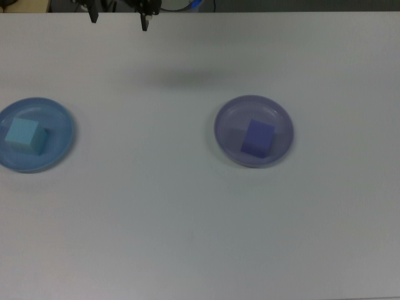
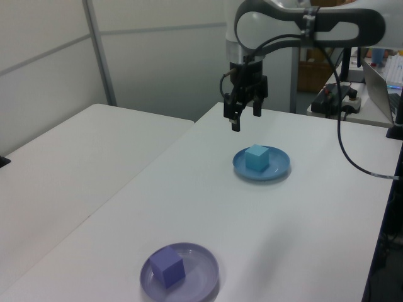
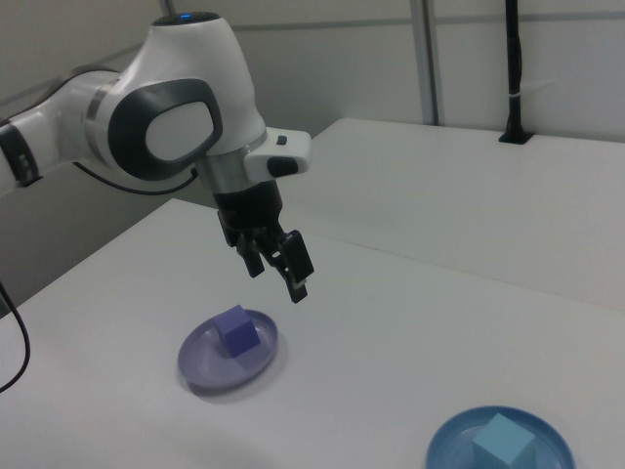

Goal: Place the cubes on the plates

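**Both cubes sitting on plates**

The turquoise cube [image 2: 257, 157] is resting on the sky-blue plate [image 2: 279, 167], and the indigo cube [image 2: 167, 267] is lying on the lavender plate [image 2: 201, 277]. The gripper [image 2: 243, 119] is hanging above the white table [image 2: 302, 226], fingers spread apart and holding nothing.

tables: 2 white, adjoining [image 2: 94, 163] | wall: pale panels [image 2: 44, 56]

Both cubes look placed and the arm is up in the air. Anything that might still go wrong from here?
Little, probably. The gripper hangs open above the table, well away from both plates; a low sweep could clip the cyan cube. The indigo cube sits off-centre on the lavender plate, so a jolt might slide it toward the rim.
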Motion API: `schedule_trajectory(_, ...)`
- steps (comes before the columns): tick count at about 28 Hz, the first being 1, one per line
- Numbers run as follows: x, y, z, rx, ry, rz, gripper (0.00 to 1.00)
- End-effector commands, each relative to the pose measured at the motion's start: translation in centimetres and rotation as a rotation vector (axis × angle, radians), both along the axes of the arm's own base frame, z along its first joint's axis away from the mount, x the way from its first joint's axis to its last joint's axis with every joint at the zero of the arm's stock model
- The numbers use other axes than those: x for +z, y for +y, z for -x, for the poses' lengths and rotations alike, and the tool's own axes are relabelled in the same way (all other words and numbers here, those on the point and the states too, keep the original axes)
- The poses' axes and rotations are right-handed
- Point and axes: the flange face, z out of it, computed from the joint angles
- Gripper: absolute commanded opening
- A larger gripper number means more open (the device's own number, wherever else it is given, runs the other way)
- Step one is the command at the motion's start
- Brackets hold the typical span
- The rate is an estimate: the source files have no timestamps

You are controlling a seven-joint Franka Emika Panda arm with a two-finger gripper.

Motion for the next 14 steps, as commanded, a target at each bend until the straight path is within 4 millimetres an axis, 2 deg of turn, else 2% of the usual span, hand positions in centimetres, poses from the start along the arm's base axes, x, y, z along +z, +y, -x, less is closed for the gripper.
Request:
schedule_trajectory(1,0.24,-0.28,-1.47,0.024,-0.021,-0.014,1.0)
schedule_trajectory(14,0.56,0.02,-1.49,0.024,-0.035,-0.027,1.0)
